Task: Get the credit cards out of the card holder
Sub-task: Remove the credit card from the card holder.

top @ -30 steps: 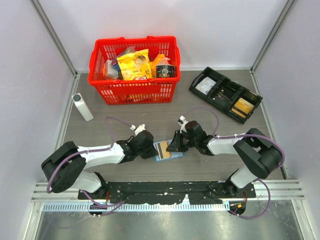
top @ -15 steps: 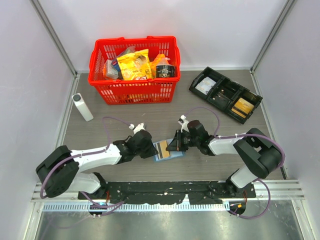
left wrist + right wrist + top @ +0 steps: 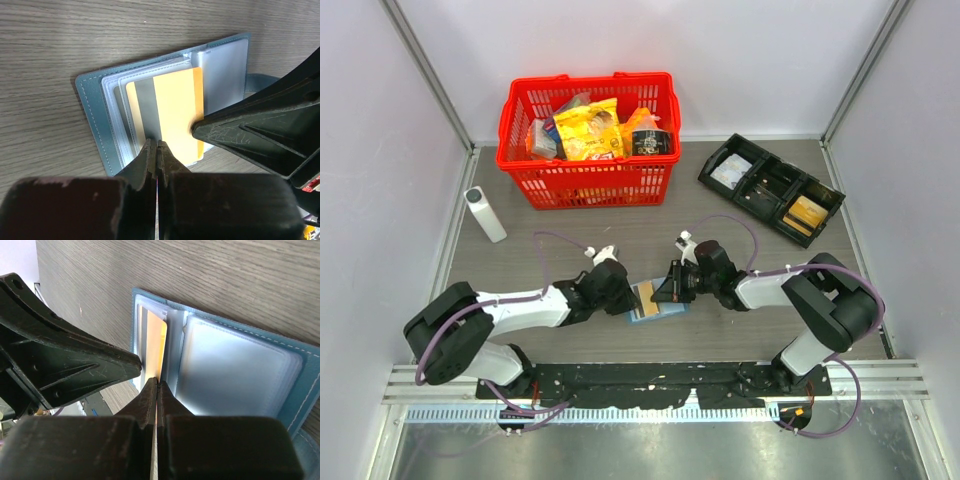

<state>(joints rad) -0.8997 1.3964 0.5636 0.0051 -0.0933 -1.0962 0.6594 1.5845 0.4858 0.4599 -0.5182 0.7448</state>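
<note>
Card holder (image 3: 657,301) lies open, flat on surface (image 3: 50,45), between both arms. Gold credit card (image 3: 175,112) sticks out of its sleeve, long axis pointing away from left fingers (image 3: 155,146). These are closed, tips over its near edge, gripping nothing. Right fingers (image 3: 156,384) closed too, against card's side edge.

left end effector (image 3: 633,297) / right end effector (image 3: 663,293) flank card holder (image 3: 666,311) | far table (image 3: 690,180) occupied

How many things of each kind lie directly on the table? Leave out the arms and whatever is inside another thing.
Red basket: 1
Black compartment tray: 1
White container: 1
Blue card holder: 1
Total: 4
</note>
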